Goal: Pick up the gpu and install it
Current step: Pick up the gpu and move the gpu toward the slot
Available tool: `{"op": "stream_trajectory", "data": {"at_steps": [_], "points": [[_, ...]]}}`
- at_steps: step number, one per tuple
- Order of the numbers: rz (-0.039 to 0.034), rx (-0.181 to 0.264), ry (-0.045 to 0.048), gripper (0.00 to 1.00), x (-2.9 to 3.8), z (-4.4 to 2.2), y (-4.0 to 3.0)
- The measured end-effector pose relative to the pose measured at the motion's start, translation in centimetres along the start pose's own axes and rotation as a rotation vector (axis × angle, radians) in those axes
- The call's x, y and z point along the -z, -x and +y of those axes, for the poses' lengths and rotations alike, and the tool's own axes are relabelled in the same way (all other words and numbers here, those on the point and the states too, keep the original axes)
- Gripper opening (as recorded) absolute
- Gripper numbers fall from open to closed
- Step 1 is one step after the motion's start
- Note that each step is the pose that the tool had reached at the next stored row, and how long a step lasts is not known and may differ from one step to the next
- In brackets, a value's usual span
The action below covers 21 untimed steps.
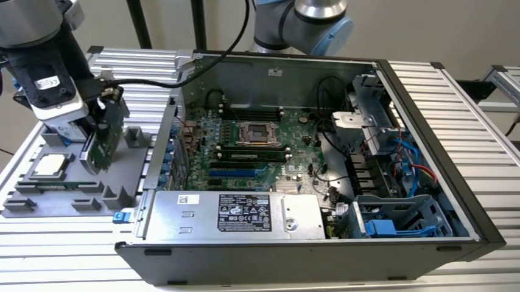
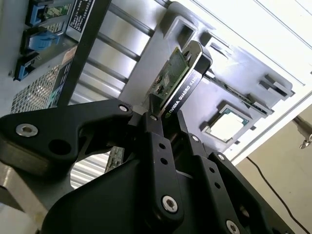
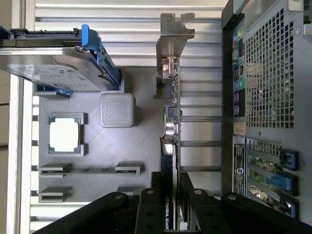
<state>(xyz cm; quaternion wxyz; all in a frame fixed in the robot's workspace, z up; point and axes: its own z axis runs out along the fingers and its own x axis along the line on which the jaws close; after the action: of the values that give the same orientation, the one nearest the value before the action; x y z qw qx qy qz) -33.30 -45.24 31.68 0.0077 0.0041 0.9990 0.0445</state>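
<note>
- The hand [image 1: 104, 121] is at the upper left of the exterior view, below the arm [image 1: 36, 48]. It pinches the gpu [image 1: 99, 145] by its upper edge.
- The card hangs on edge and slightly tilted, with its green face turned toward the exterior view's right.
- In the second wrist view, the black fingers [image 2: 155, 141] press on both faces of the gpu [image 2: 178, 85]. The black cooler is on one side and the green board on the other.
- In the first wrist view, the hand [image 3: 171, 185] is clamped on the gpu [image 3: 173, 122], which is seen edge-on. The silver end bracket [image 3: 173, 34] is at the end farthest from the hand.
- The gpu is over the grey tray [image 1: 57, 198] at the left of the exterior view. Its lower edge is close to the tray, but I cannot tell whether it touches.
- The tray lies on the ribbed worktop [image 1: 65, 249], just beside the computer case [image 1: 284, 264].
- The CPU chip [image 1: 50, 165] sits in a square pocket of the tray, near the gpu.
- The first wrist view also shows the CPU chip [image 3: 64, 134] and the hard drive [image 3: 53, 63] with blue rails on the tray [image 3: 141, 146].
- The case lies open in the middle of the exterior view. The motherboard [image 1: 252, 152] is exposed and the power supply [image 1: 235, 213] runs along the lower edge.
- The gpu is outside the case, well apart from the motherboard.
</note>
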Motion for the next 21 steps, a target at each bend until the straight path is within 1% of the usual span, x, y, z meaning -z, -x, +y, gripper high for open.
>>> {"op": "stream_trajectory", "data": {"at_steps": [11, 21], "points": [[0.0, 0.0, 0.0, 0.0, 1.39, 0.12, 0.02], [0.0, 0.0, -0.0001, 0.0, 2.52, 0.22, 0.04]]}}
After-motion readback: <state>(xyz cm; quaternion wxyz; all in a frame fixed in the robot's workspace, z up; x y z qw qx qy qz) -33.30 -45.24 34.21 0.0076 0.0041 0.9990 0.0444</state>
